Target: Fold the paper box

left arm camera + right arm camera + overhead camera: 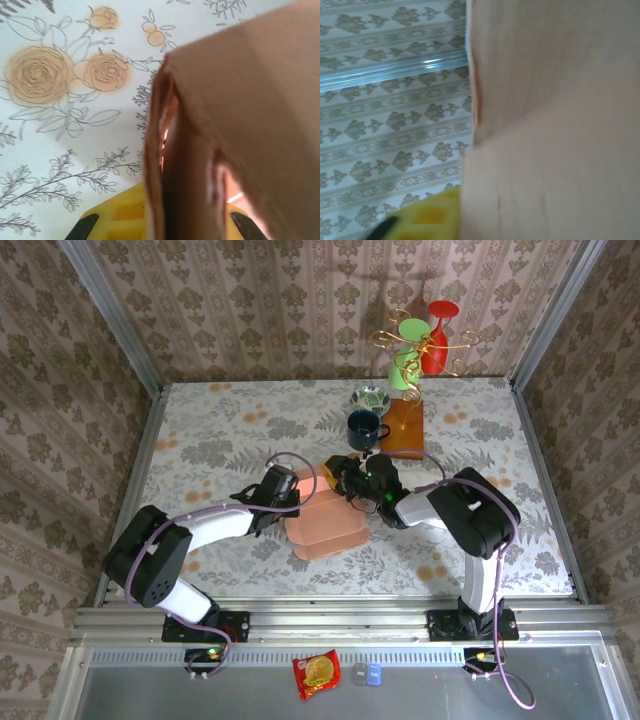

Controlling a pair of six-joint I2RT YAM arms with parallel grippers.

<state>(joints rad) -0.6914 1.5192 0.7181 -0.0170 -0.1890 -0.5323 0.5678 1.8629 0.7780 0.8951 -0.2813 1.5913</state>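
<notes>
Nearest, before the arm bases, a red snack packet (316,674) lies on a metal ledge (150,655), its print too small to read. On the flowered surface (210,430) a tan paper box (325,525) lies between the arms. The left pincer (284,490) is clamped on its left edge, and the right pincer (348,478) is at its far right corner, where cardboard hides whether it grips. Beyond stand a dark blue mug (364,427), a patterned bowl (371,398), an orange board (405,430) and a gold rack (425,340) holding red and green cups.
</notes>
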